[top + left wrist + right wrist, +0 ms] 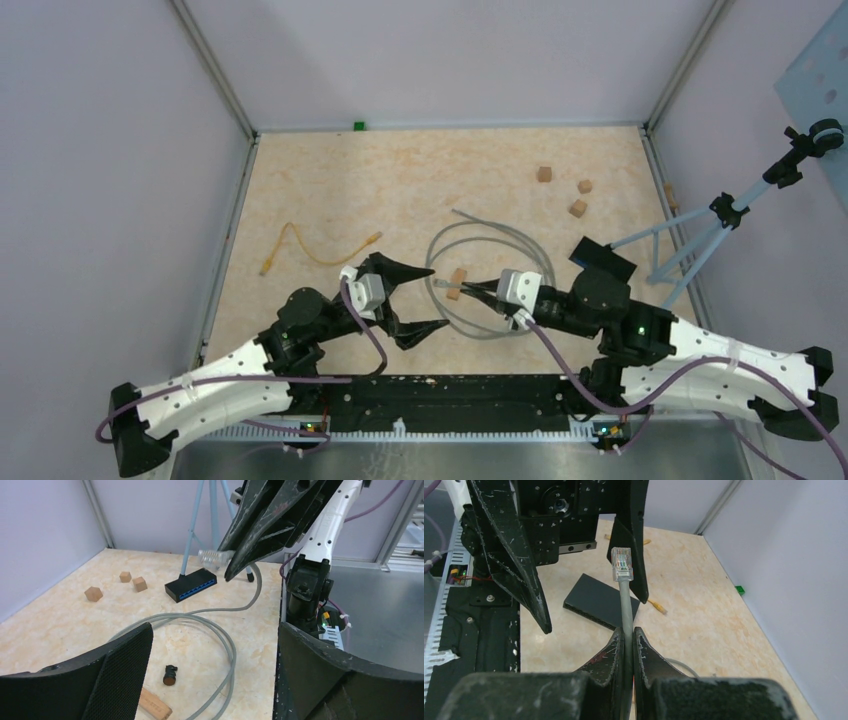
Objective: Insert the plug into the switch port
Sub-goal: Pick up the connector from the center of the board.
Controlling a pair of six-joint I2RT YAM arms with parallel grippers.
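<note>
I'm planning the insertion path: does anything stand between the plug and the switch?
Only the right gripper itself: from above, it and its wrist sit between the plug and the switch, and the plug points away.

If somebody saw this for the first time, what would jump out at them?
The clear plug stands out first, sticking out of the right gripper, which is shut on its grey cable at mid-table. Facing it, the left gripper gapes wide open and empty, and the black switch with blue ports sits at the foot of the tripod on the right.
</note>
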